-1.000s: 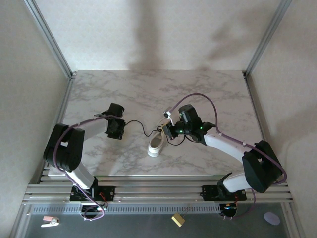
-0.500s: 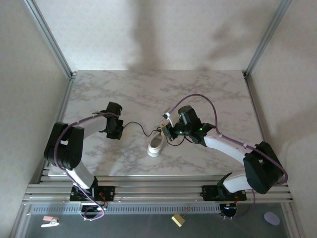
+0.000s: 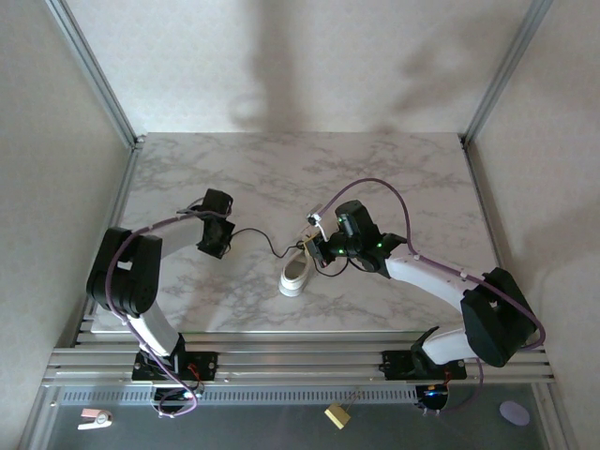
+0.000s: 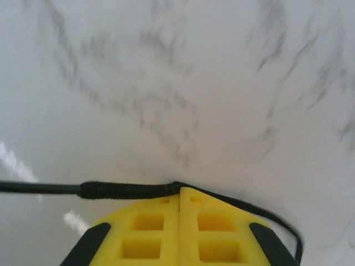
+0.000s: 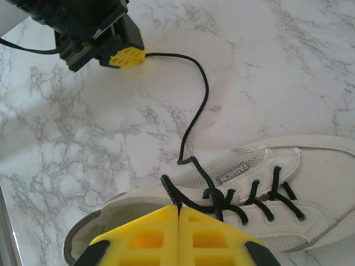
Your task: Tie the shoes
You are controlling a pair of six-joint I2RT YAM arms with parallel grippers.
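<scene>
1. Looking at the top view: the white sneaker (image 3: 297, 272) is lying on the marble table (image 3: 394, 178), just toward 6 o'clock from the table's middle. The left gripper (image 3: 223, 240) is sitting well apart from it at about 10 o'clock, with the black lace (image 3: 262, 239) running slack between them. The right gripper (image 3: 319, 251) is hanging right over the shoe's 1 o'clock end. Finger state is too small to tell here.
2. Checking the left wrist view: the yellow pads (image 4: 150, 227) are pressing together and pinching the lace (image 4: 122, 189) at their very tips. One strand is leaving toward 9 o'clock, another is curling off toward 4 o'clock, over bare table (image 4: 166, 83).
3. Checking the right wrist view: the right gripper (image 5: 178, 213) is showing its pads pressed flat together at 6 o'clock, just over the sneaker (image 5: 288, 166) near its laced eyelets. A strand is reaching the seam, but whether it is caught I cannot tell. The lace (image 5: 199, 94) is snaking up to the left gripper (image 5: 127, 57) at 11 o'clock.
4. Judging handling: the shoe is looking light and likely to slide on the smooth marble if the lace is tugged hard. The lace is thin, limp and slippery, so it is best pinched near its free end with the tips, pulling gently.
</scene>
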